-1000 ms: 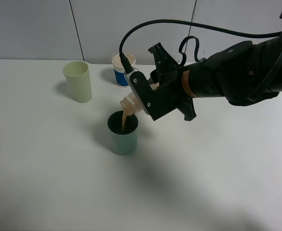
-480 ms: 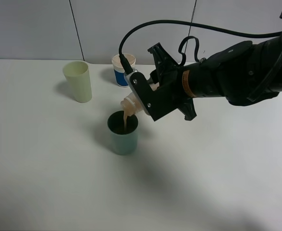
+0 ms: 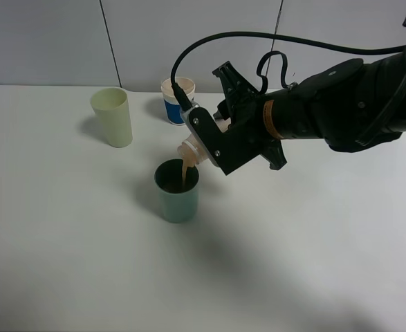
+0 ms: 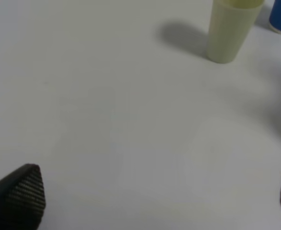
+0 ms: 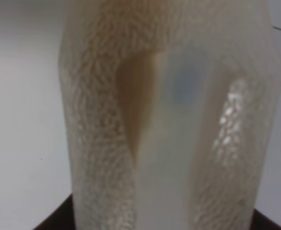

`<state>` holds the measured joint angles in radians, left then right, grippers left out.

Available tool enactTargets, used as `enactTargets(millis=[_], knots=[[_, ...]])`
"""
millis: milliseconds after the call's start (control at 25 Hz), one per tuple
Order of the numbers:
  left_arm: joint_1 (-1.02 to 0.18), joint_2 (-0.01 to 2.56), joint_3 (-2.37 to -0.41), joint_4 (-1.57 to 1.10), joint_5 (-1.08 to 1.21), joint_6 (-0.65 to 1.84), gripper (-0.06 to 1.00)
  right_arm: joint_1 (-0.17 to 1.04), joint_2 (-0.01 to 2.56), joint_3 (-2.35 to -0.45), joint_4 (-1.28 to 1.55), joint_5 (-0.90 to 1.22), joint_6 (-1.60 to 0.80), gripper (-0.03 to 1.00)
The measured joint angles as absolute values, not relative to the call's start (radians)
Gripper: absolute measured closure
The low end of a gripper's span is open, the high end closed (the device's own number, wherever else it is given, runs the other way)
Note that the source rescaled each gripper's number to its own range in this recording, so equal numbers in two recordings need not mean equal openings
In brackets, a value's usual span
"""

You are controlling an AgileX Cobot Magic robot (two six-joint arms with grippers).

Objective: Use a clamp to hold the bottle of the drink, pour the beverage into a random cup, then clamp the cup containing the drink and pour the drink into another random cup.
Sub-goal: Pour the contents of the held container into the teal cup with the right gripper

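Drink [image 3: 185, 168], pale orange, streams from the translucent plastic bottle [image 3: 187, 148]; the right tool [image 3: 209, 142] grips it tilted neck-down so the flow lands inside the dark green cup [image 3: 177, 197] midway across the white table [image 3: 313, 249]. The left tool [image 4: 152, 201] hangs open, idle, clear of the pour.

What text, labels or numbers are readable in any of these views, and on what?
No readable text anywhere.
On the blue-banded paper cup: no lettering can be made out.
On the bottle: only a bluish smudge, too blurred to read.
The green cup and the pale cup: plain.
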<state>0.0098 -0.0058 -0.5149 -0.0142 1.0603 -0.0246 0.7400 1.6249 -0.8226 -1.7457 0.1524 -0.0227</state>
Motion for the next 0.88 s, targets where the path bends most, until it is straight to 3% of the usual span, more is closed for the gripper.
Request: enactTargets(millis=[880], knots=[[0.010,-0.006,-0.515,-0.014,1.060,-0.025,-0.06,0.740,1.625,-0.823,-1.746,0.152,-0.091,0.93]])
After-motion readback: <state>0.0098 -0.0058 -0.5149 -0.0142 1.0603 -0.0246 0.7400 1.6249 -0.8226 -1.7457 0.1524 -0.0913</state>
